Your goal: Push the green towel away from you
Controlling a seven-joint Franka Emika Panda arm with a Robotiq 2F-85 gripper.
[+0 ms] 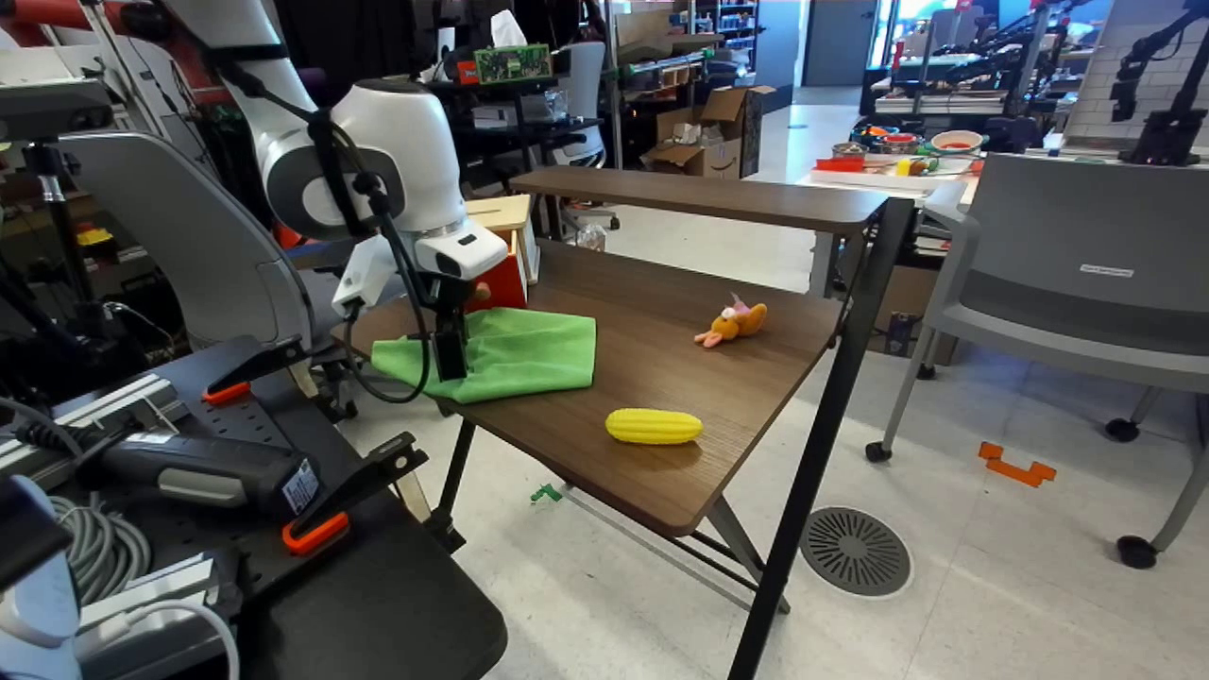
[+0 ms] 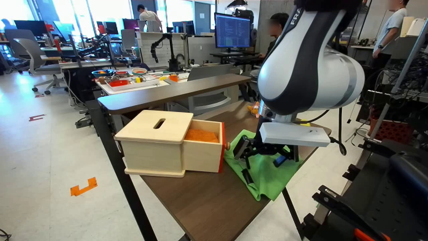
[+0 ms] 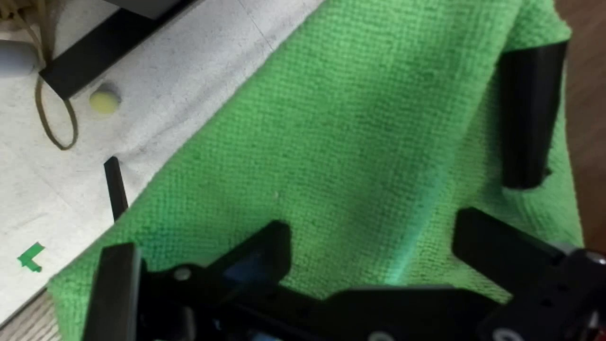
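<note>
Fingers (image 3: 497, 246) are spread wide, with the towel (image 3: 355, 151) right below, showing in the gap; can't tell if they touch it. Looks like setup for the push, imo. Next move needs firm contact, then sliding away along the table (image 2: 207, 197).

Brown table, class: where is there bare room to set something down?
Free: the brown tabletop between green towel, yellow corn and orange toy; in an exterior view, the foreground stretch bordered by wooden box and towel. Crowded: the towel, under the open gripper and beside the drawer.
</note>
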